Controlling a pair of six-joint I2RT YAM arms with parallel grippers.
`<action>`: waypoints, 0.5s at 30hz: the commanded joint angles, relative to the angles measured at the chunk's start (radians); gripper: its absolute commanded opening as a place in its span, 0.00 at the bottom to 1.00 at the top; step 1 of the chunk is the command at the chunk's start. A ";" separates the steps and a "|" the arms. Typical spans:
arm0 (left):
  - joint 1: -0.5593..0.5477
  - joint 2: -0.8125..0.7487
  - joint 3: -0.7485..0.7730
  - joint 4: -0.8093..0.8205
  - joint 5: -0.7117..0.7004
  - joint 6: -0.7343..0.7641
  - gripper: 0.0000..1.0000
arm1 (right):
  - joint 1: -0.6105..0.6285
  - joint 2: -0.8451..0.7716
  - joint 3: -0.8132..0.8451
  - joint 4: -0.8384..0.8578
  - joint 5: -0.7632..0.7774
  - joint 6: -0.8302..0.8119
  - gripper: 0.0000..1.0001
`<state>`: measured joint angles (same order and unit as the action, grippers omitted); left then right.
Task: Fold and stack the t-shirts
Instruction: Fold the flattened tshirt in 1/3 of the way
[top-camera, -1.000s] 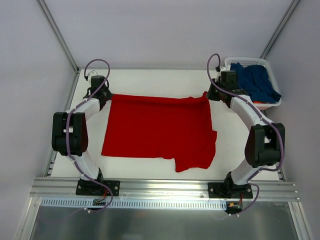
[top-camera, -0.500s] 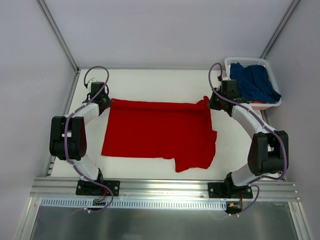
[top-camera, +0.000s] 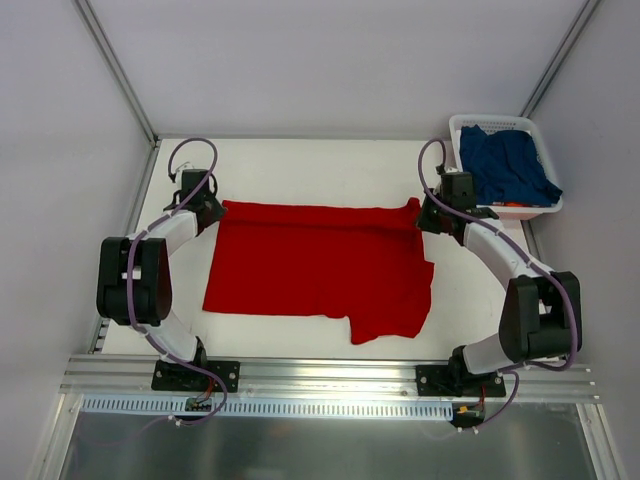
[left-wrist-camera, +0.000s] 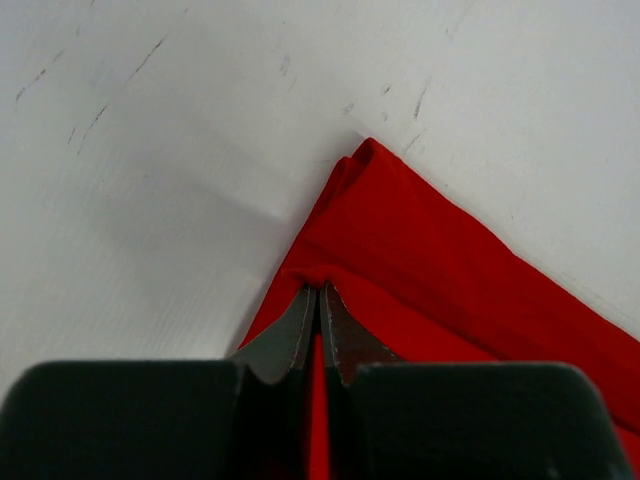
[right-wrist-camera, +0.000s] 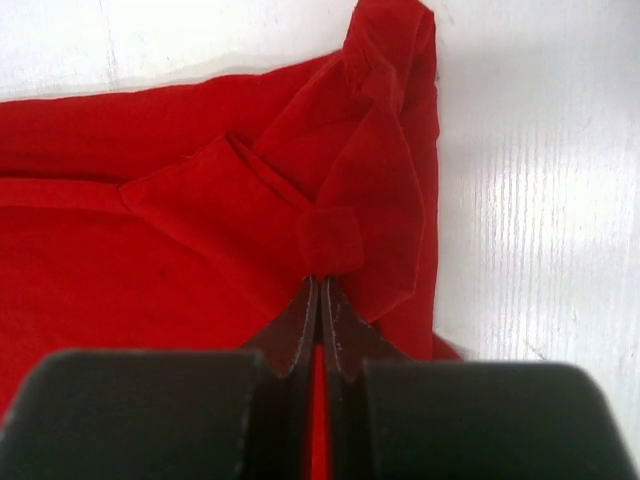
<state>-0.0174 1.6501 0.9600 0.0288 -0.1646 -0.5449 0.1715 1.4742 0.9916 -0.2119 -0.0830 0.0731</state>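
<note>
White table (top-camera: 320, 165) spreads past the red t-shirt (top-camera: 310, 260), its far corners pinched by left gripper (left-wrist-camera: 318, 292) and right gripper (right-wrist-camera: 318, 282).

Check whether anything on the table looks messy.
The red shirt lies uneven: one part juts past its near edge on the right, and its far right corner is bunched up at the right gripper.

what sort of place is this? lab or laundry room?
Most likely a lab test cell: plain white walls box in a white table, the left arm and right arm are bolted to an aluminium rail, and a red t-shirt lies on it.
</note>
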 joint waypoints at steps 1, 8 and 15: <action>0.011 -0.055 -0.020 -0.017 0.004 -0.020 0.00 | 0.013 -0.058 -0.027 0.020 0.022 0.033 0.00; 0.011 -0.070 -0.037 -0.023 0.000 -0.016 0.00 | 0.019 -0.055 -0.053 0.019 0.023 0.042 0.00; 0.011 -0.067 -0.047 -0.023 0.004 -0.016 0.00 | 0.019 -0.048 -0.064 0.008 0.025 0.051 0.00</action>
<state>-0.0177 1.6222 0.9230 0.0093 -0.1646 -0.5457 0.1825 1.4536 0.9363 -0.2131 -0.0704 0.1043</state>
